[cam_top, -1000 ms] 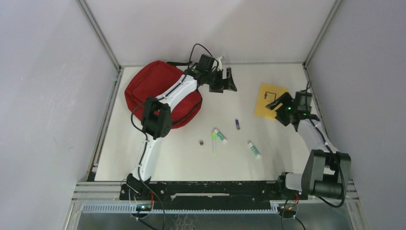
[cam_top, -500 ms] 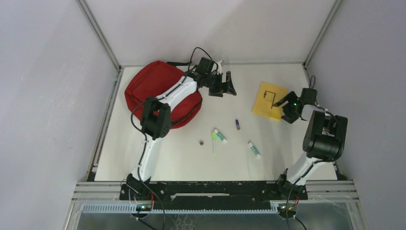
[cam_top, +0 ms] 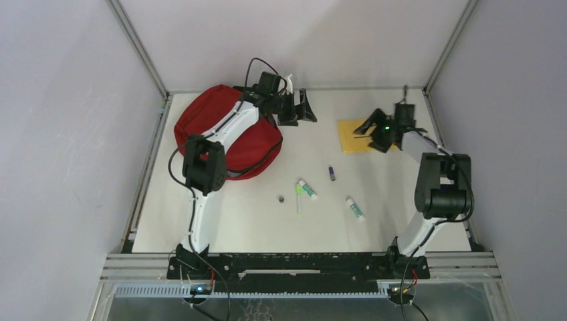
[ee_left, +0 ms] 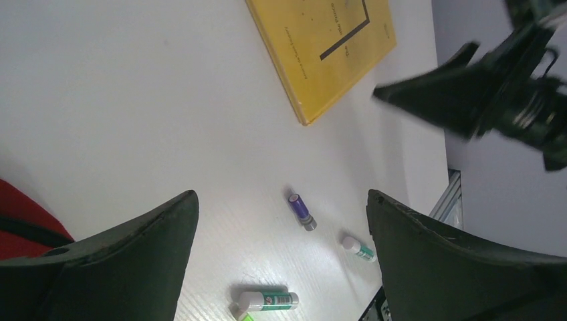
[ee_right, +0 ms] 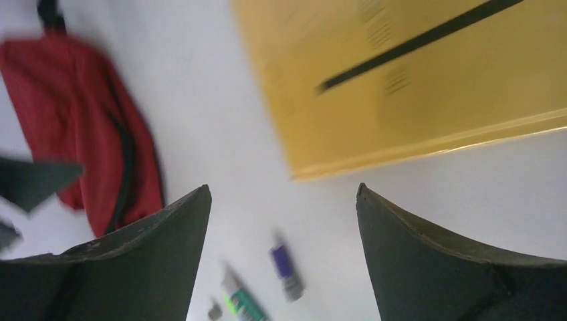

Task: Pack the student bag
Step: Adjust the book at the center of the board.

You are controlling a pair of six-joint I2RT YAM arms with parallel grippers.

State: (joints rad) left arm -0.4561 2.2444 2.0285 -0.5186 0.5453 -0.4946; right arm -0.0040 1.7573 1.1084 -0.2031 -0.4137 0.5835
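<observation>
the bag [cam_top: 220, 127] lies at the far left of the table [cam_top: 401, 214], slumped on its side; whether its zip is open cannot be told from here. the left arm reaches across its top, so the left gripper [cam_top: 297, 111] hangs just past the bag's right edge, over bare table. its jaws are spread wide with nothing between them, likely waiting to help with the bag's mouth. in the middle, well apart from the bag, lie the small things not yet packed: a dark round bit [cam_top: 281, 199], a green pen [cam_top: 299, 202], two glue sticks [cam_top: 307, 189] [cam_top: 355, 208] and a purple tube [cam_top: 331, 173]. to the right lies a yellow book [ee_left: 321, 47], flat. the right gripper [cam_top: 367, 133] hovers over the book, jaws wide and empty, seemingly lining up to take it first, as the biggest item.
</observation>
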